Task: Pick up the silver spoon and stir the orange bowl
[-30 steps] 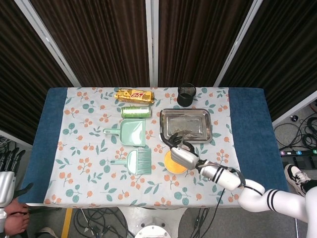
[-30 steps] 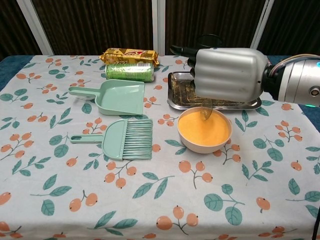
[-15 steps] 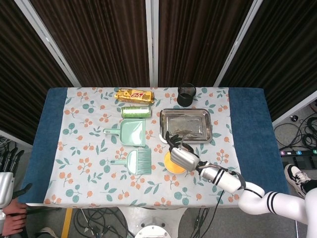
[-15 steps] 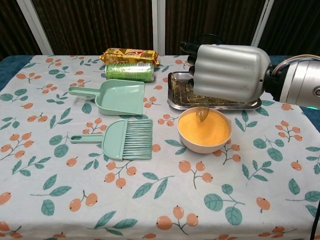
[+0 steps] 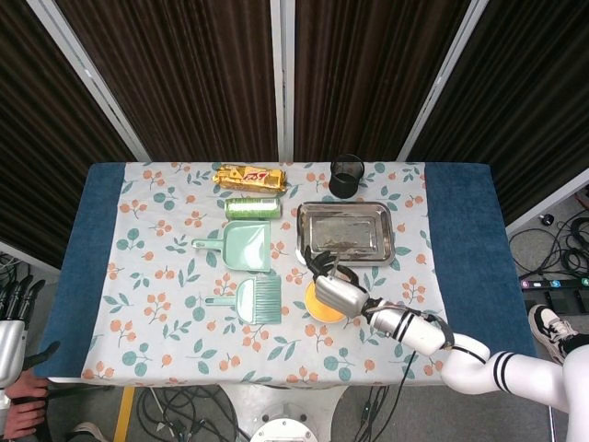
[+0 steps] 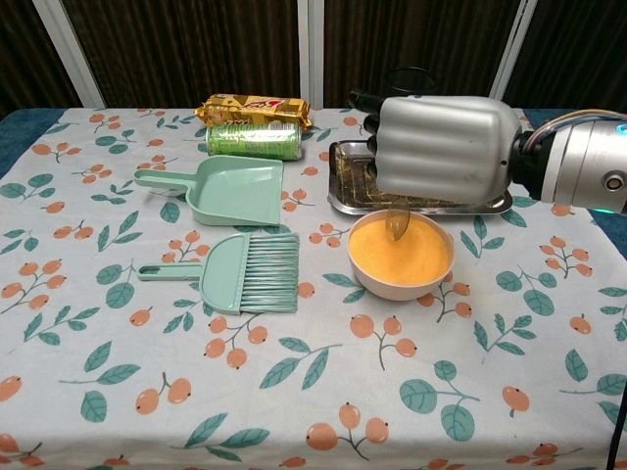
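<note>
While your right hand (image 6: 443, 147) gripped the spoon (image 6: 396, 223) from above, its fingers curled round the handle and hiding most of it, only the spoon's tip showed below the palm, dipped into the bowl (image 6: 401, 256) near the far rim. Over the last second that tip barely moved: it stayed near the middle of the bowl's far side. The hand stayed with it, drifting only a little left above the tray (image 6: 501, 205). I judged that to be part of a scoop, so you were well into the second half of the task; the pick-up was done. Whether the tip actually touched the orange filling or skimmed just over it, I could not tell from either view.

The bowl itself did not budge on the cloth (image 6: 294, 392), which suggested you were not pushing on its wall. If you meant to carry the scoop on, you needed to keep the tip inside the rim and low.

Just left of the bowl lay the brush (image 6: 245, 272), with the dustpan (image 6: 223, 189) behind it; neither had shifted. Your left hand (image 5: 11, 318) hung off the table's left edge, fingers spread, holding nothing.
</note>
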`<action>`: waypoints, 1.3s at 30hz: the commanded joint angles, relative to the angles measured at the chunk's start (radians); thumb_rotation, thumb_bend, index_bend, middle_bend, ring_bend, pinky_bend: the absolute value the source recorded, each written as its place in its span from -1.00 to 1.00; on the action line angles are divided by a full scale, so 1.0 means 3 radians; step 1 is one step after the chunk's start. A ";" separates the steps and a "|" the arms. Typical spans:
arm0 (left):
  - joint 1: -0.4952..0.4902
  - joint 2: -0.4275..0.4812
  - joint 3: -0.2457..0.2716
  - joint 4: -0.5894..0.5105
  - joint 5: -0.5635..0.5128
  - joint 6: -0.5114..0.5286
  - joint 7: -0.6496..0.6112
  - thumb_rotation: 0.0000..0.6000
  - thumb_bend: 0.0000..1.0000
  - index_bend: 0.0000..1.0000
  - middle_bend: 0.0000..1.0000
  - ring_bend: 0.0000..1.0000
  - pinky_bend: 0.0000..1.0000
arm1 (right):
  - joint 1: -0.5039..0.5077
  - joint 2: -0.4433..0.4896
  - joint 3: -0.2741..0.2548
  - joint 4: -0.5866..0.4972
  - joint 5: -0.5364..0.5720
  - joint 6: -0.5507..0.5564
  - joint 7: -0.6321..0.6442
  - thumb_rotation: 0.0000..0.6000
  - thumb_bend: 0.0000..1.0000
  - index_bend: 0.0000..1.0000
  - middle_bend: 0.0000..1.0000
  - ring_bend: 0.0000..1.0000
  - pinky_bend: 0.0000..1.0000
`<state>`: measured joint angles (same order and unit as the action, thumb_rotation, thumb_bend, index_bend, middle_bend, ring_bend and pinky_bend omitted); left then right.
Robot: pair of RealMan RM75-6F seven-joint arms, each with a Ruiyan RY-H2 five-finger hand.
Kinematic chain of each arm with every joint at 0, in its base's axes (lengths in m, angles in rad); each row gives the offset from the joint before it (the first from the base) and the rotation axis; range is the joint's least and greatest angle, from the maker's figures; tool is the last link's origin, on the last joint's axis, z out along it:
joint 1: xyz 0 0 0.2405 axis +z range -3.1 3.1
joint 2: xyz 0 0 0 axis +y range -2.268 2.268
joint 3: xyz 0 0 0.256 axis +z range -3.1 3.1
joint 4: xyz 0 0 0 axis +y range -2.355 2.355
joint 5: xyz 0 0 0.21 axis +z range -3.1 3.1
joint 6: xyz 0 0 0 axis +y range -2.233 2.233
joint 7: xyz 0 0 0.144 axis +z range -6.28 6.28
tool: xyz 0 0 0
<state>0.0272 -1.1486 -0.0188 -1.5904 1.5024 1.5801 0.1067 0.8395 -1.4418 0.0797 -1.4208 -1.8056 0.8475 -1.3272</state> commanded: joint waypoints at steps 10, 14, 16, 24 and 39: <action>0.0011 -0.0027 0.0001 0.0037 -0.0008 0.0002 -0.0032 1.00 -1.00 -0.71 -0.68 -0.82 -0.84 | 0.0041 -0.0028 0.0054 0.0001 0.0074 0.0042 -0.0194 1.00 -0.18 1.00 0.25 0.07 -0.63; 0.0008 -0.0033 -0.0005 0.0054 -0.0008 0.0000 -0.0049 1.00 -1.00 -0.71 -0.68 -0.82 -0.84 | -0.0047 -0.0054 0.0050 0.0024 0.0142 0.0189 0.0024 1.00 -0.20 1.00 0.25 0.06 -0.62; 0.0009 -0.0033 -0.0004 0.0059 -0.0005 0.0001 -0.0056 1.00 -1.00 -0.71 -0.68 -0.82 -0.84 | -0.0116 -0.0058 0.0046 0.0042 0.0195 0.0285 0.0150 1.00 -0.21 1.00 0.25 0.06 -0.60; 0.0012 -0.0039 -0.0005 0.0060 -0.0002 0.0006 -0.0048 1.00 -1.00 -0.71 -0.68 -0.82 -0.84 | -0.0333 -0.0095 0.0257 0.0106 0.0794 0.0466 0.0876 1.00 -0.22 0.85 0.24 0.01 -0.55; 0.0039 0.0027 0.0007 -0.0110 0.0028 0.0065 0.0115 1.00 -1.00 -0.71 -0.68 -0.82 -0.84 | -0.0210 -0.0952 0.0755 0.1030 0.2355 0.0136 0.1519 1.00 -0.26 0.36 0.02 -0.17 -0.53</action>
<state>0.0373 -1.1417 -0.0174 -1.6217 1.5110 1.5983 0.1400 0.7556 -1.6551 0.2656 -1.1867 -1.1993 0.9329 -0.9141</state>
